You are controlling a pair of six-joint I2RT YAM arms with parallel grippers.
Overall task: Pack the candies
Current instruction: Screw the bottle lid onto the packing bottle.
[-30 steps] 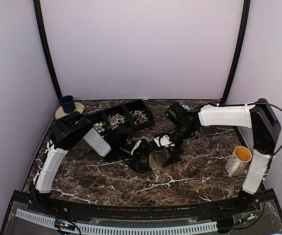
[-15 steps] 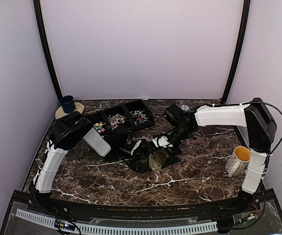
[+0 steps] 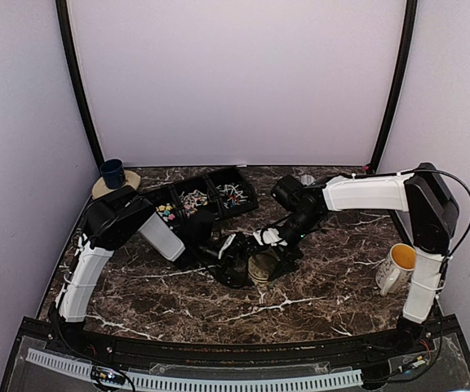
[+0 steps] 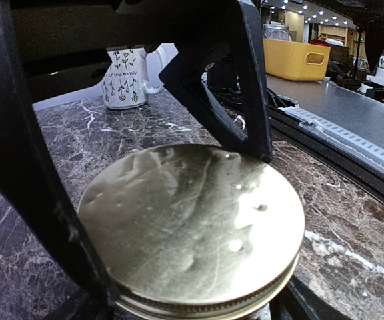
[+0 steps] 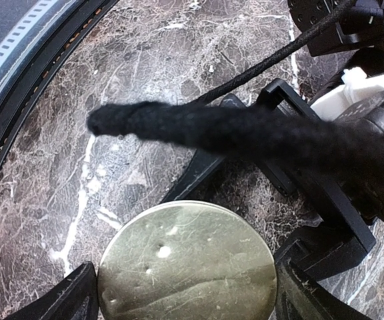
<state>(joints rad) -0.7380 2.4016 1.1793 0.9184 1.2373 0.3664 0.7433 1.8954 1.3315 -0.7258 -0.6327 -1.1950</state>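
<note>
Likely step: opening jar (image 3: pixel 262 267), tabletop (image 3: pixel 317 304) centre. Left end effector (image 3: pixel 223 254) clamped on jar; right end effector (image 5: pixel 189 297) straddled lid (image 5: pixel 187 261), grip unclear. Next: pinch lid, twist off; candies (image 3: pixel 166 212) unpacked.

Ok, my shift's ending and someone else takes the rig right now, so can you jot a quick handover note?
Left gripper: shut on the gold-lidded jar at the table's centre, a finger on each side.
Right gripper: jaws straddle the jar's lid; whether it grips is unclear.
Candies: in the three-part black tray, back left.
Done: nothing visibly packed; the lid looks still in place.
Left: probably get the lid off, then move the candies over.
</note>
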